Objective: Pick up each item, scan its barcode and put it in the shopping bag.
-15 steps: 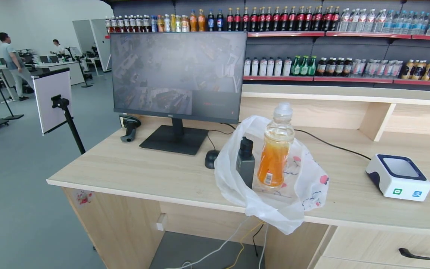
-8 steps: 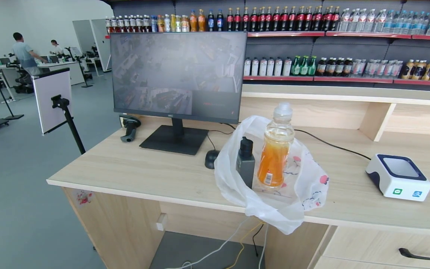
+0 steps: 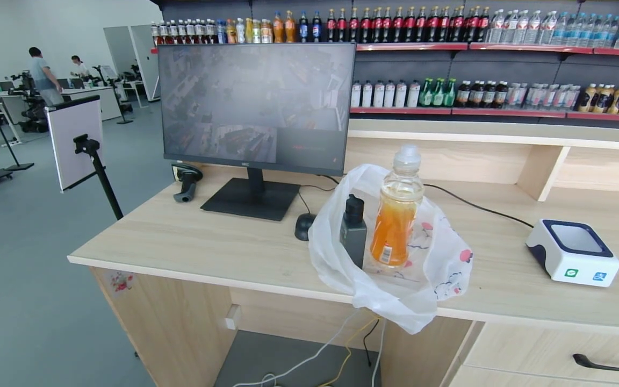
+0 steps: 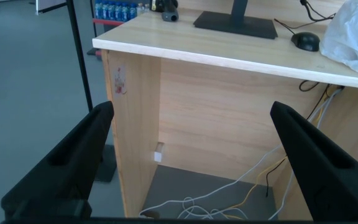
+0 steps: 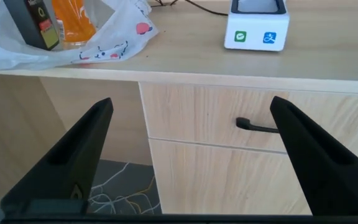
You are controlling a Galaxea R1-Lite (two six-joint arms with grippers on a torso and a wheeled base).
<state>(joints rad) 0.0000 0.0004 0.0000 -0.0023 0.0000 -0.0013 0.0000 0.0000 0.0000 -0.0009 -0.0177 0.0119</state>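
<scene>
Right now I am holding my left pincer (image 4: 191,109) released, fingers spread wide, raised higher than the surface (image 3: 207,242), before its front — my right pincer (image 5: 192,102) is hanging released too, facing a drawer (image 5: 216,109). The shopping bag (image 3: 395,290) is lying open on the surface, with an orange drink bottle (image 3: 395,215) and a dark grey carton (image 3: 353,236) standing upright inside it — the white scanner (image 3: 573,252) is sitting apart to its right.

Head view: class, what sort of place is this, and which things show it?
Probably a shop checkout: shelves of bottled drinks behind, a barcode scanner on the wooden counter, and a shopping bag holding an orange drink bottle.
</scene>
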